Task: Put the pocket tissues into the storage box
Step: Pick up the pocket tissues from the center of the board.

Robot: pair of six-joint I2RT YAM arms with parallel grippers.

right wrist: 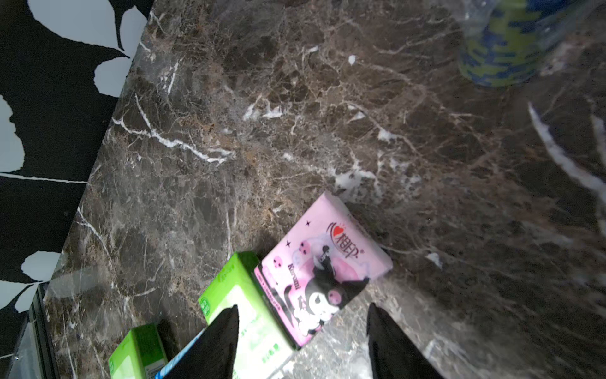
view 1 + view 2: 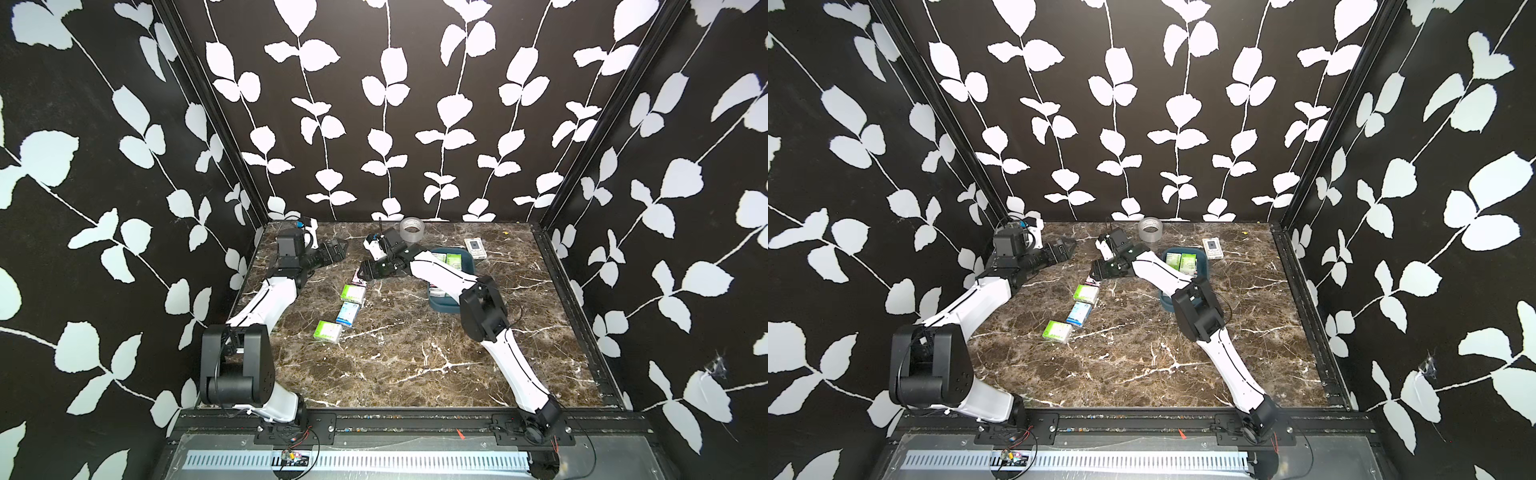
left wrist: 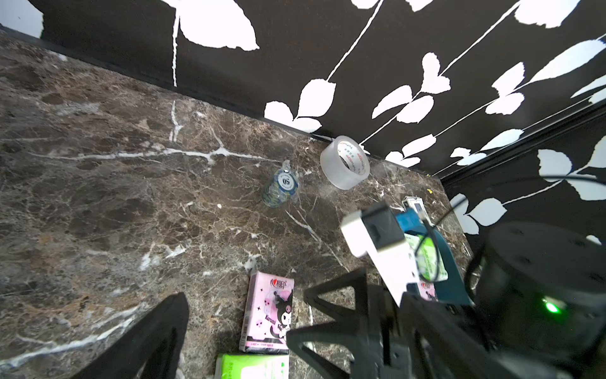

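Over the pink pack (image 1: pixel 314 272) on the tabletop (image 1: pixel 295 131), your right hand (image 1: pixel 302 306) hangs open, gripping nothing. Storage box (image 2: pixel 444 308) sits under that arm, green packs (image 2: pixel 451 259) inside. Left hand (image 2: pixel 334 249): wide open.

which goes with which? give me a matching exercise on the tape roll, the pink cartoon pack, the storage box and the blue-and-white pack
Things:
1. tape roll
2. pink cartoon pack
3. storage box
4. blue-and-white pack

Descriptions:
a. lies in a row between two green packs
b. stands near the back wall
c. teal, partly hidden by the right arm
d. at the tips of the open right claw

Pairs: 1-b, 2-d, 3-c, 4-a
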